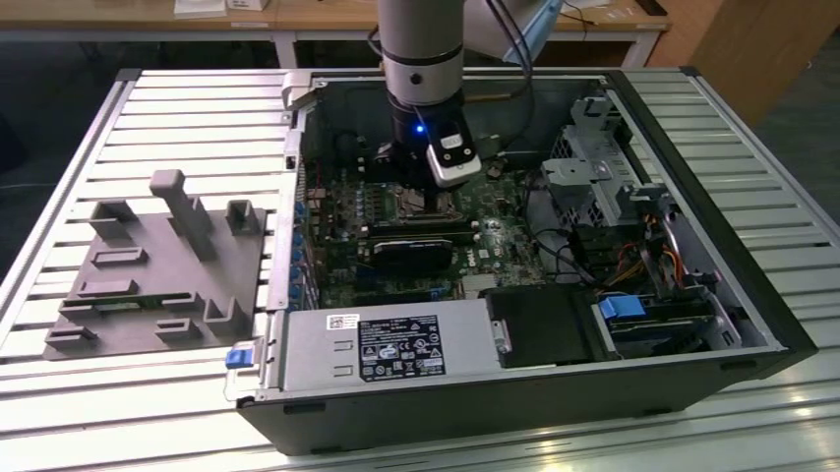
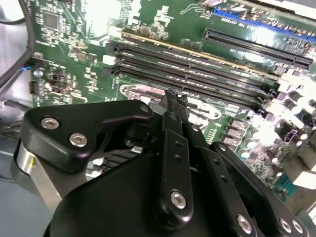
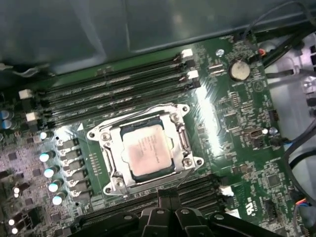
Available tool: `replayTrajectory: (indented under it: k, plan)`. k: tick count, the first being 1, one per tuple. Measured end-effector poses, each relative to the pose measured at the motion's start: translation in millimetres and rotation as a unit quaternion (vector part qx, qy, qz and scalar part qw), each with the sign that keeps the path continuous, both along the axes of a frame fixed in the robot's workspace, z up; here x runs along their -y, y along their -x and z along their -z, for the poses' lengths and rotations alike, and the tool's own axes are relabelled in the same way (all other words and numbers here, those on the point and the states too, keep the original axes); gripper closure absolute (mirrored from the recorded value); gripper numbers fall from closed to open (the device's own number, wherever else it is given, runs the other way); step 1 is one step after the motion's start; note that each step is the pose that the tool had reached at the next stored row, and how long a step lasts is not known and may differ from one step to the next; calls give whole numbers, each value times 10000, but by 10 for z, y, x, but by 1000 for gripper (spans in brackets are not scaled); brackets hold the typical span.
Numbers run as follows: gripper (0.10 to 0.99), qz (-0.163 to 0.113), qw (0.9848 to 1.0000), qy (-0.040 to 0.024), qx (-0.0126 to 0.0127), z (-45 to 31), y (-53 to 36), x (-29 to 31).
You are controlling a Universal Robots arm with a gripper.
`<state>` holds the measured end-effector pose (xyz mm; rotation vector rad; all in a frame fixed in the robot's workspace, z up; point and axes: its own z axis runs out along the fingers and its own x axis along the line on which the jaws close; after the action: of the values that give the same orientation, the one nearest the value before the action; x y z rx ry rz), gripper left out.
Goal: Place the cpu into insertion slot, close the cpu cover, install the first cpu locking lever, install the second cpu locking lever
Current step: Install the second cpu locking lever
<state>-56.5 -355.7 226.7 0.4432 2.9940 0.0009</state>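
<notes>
Over the open computer case (image 1: 525, 246) on the slatted counter (image 1: 157, 108), the arm reached straight down, its hand (image 1: 417, 197) hanging just above the motherboard (image 3: 232, 123). Seen in the first wrist view, the cpu (image 3: 148, 149) lay flat inside the insertion slot (image 3: 183, 144), silver-grey top up, with the cpu cover (image 3: 114, 153) down around it as a silvery frame. Long black memory slots (image 3: 108, 84) ran beside the slot on its far side from the hand; more lay between the slot and the hand. The second wrist view showed the hand (image 2: 173, 101) with its fingers (image 2: 170, 111) drawn together, nothing between them, tips over the memory slots. A grey fixture block (image 1: 151, 265) sat on the counter right beside the case, toward the exterior view's left.
</notes>
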Motion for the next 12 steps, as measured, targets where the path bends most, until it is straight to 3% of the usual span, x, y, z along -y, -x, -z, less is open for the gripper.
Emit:
replayTrajectory:
  k: [5,12]
  plan:
    - [984,-133,9999,-23,-1,37,59,20]
    - [984,-193,9997,-134,1,58,92,86]
